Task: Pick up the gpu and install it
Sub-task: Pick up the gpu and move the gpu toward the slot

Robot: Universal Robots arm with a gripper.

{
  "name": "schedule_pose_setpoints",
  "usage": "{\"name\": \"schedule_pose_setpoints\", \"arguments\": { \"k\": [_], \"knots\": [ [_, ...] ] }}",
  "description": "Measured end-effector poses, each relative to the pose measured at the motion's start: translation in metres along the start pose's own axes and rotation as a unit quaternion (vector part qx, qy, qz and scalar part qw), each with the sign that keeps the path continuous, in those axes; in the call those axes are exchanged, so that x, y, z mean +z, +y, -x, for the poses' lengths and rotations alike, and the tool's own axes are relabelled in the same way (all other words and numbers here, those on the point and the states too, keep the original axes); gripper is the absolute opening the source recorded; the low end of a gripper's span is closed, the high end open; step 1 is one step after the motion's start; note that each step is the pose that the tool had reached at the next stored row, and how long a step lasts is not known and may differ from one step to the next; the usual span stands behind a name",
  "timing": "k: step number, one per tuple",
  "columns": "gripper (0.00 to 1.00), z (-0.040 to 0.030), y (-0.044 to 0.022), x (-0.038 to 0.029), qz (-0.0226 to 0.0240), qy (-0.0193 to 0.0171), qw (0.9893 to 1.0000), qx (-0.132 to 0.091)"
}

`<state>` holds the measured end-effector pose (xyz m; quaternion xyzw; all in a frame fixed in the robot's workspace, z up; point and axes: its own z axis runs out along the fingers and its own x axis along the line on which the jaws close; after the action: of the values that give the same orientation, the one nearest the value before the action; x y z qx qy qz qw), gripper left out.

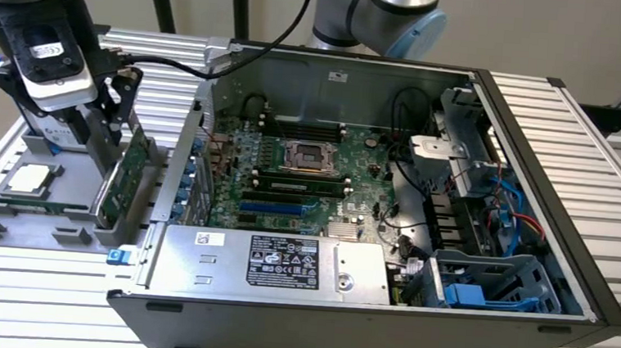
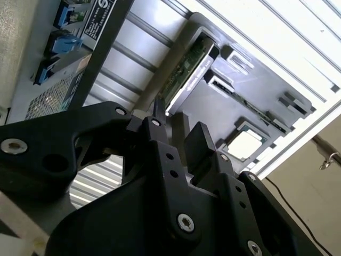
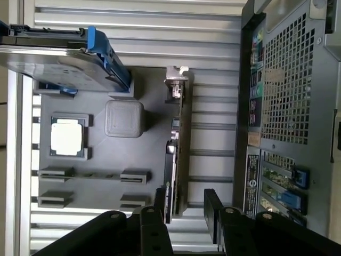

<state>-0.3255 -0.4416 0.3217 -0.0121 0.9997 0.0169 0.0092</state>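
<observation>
The gpu [image 1: 124, 179] stands on its long edge in a slot of the grey holder tray [image 1: 17, 231], to the exterior view's left of the open computer case. Its green board faces the case. In the first wrist view the gpu [image 3: 176, 154] appears edge-on, with its silver bracket [image 3: 176, 85] at the far end. My gripper [image 1: 113, 140] hangs just above the card and is open. In both wrist views the fingers [image 3: 213, 205] straddle the card's near end, with a gap on the case side. The second wrist view shows the gripper [image 2: 178, 128] over the gpu [image 2: 186, 69].
The holder tray also carries a square silver CPU chip [image 1: 31, 177] and a hard drive in a blue frame [image 3: 64, 58]. The open case [image 1: 529, 181] holds the motherboard with a blue slot [image 1: 275, 207] and a power supply [image 1: 271, 262]. The case wall [image 1: 186, 157] stands close beside the card.
</observation>
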Motion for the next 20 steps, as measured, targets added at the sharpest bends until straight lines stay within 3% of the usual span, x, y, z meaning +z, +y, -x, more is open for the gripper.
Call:
{"name": "schedule_pose_setpoints", "arguments": {
  "k": [20],
  "knots": [
    [1.00,-0.0023,-0.0001,0.0158,-0.0018,-0.0002,1.0000,0.001]
  ]
}}
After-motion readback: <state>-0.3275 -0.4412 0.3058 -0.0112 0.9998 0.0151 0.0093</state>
